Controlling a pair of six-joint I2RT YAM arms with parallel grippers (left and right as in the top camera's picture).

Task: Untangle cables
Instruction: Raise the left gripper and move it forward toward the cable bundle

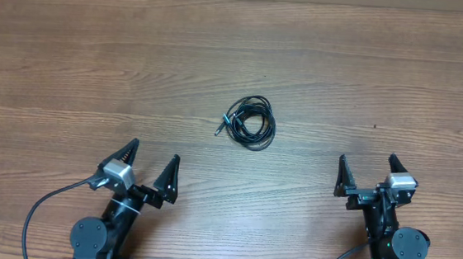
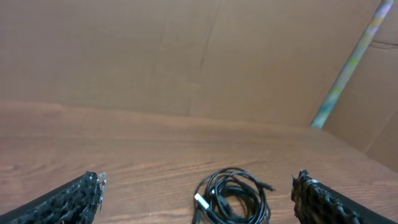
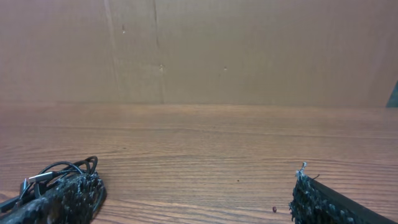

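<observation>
The cables (image 1: 249,121) lie as one small black coil on the wooden table, a metal-tipped plug sticking out on its left. In the left wrist view the cables (image 2: 233,196) sit ahead between the spread fingers, untouched. The right wrist view shows the cables (image 3: 53,174) at lower left, partly hidden behind the left finger (image 3: 65,199). My left gripper (image 1: 150,163) is open near the front edge, left of the coil. My right gripper (image 1: 367,172) is open at the front right. Both are empty and well short of the coil.
The wooden table (image 1: 97,53) stretches wide around the coil. A brown cardboard wall (image 2: 186,56) stands behind its far edge, with a pale tube (image 2: 351,62) leaning at the right. Thick black arm wiring (image 1: 39,209) loops at the lower left.
</observation>
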